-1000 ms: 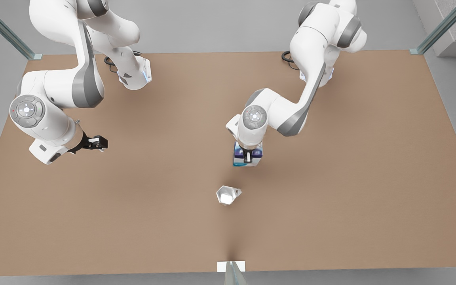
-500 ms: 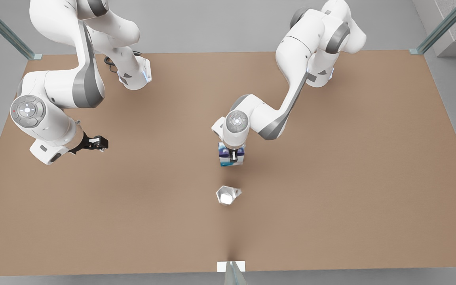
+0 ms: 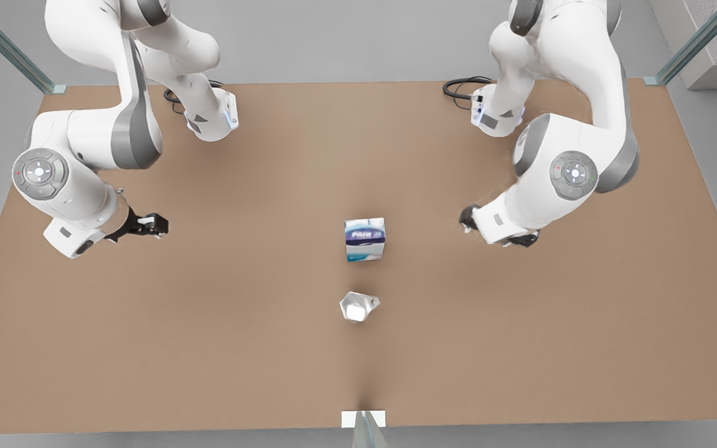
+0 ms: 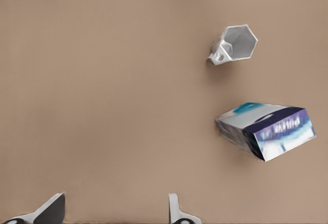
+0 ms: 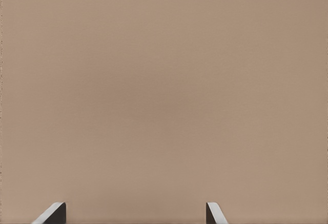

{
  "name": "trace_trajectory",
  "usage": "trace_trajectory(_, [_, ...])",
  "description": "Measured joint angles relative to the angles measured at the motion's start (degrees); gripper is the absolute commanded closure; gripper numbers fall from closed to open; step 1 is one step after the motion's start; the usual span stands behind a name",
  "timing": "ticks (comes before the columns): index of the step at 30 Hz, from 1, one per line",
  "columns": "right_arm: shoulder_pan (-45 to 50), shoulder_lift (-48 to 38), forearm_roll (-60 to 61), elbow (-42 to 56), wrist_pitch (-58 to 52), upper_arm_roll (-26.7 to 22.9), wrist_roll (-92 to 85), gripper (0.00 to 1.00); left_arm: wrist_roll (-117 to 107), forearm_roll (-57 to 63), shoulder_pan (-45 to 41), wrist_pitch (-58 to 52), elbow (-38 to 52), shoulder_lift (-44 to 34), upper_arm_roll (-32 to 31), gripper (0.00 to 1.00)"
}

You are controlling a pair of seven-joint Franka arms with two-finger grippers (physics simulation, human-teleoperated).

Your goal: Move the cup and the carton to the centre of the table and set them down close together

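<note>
The carton (image 3: 365,239), white with a navy band and teal print, stands free near the middle of the light brown table (image 3: 240,348). A short gap nearer the front edge sits the pale faceted cup (image 3: 357,306), upright with its handle toward the front view's right. The left wrist view shows both, the carton (image 4: 266,130) and the cup (image 4: 236,44), at a distance. My right gripper (image 3: 157,224) waits open and empty at the front view's left. Well to the carton's right, my left gripper (image 3: 496,231) hangs open over bare table, with its fingertips (image 5: 52,214) spread wide apart.
A small white tab (image 3: 363,418) marks the table's front edge. Both arm bases (image 3: 212,118) and a black cable (image 3: 461,87) sit along the back edge. Glass posts (image 3: 694,43) stand at the back corners.
My left gripper carried the carton slightly toward the front view's left, let it go and drew back far to the right. The carton now stands alone. The right arm and cup stayed put.
</note>
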Motion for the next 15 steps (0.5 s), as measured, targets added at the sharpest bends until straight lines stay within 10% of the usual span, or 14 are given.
trace_trajectory(2, [-0.1, 0.0, 0.0, 0.0, 0.0, 0.0, 0.0, 0.0, -1.6, 2.1, 4.9, -1.7, 0.1, -1.8, 5.2, 0.0])
trace_trajectory(5, [0.0, 0.0, -0.1, 0.0, 0.0, 0.0, 0.0, 0.0, -2.1, 7.6, 25.6, -1.8, -0.5, -4.4, -12.4, 0.0])
trace_trajectory(15, [0.2, 0.0, 0.0, 0.0, 0.2, 0.0, 0.0, 0.0, -10.3, 14.2, 22.8, -3.3, -2.1, -2.9, -20.0, 0.0])
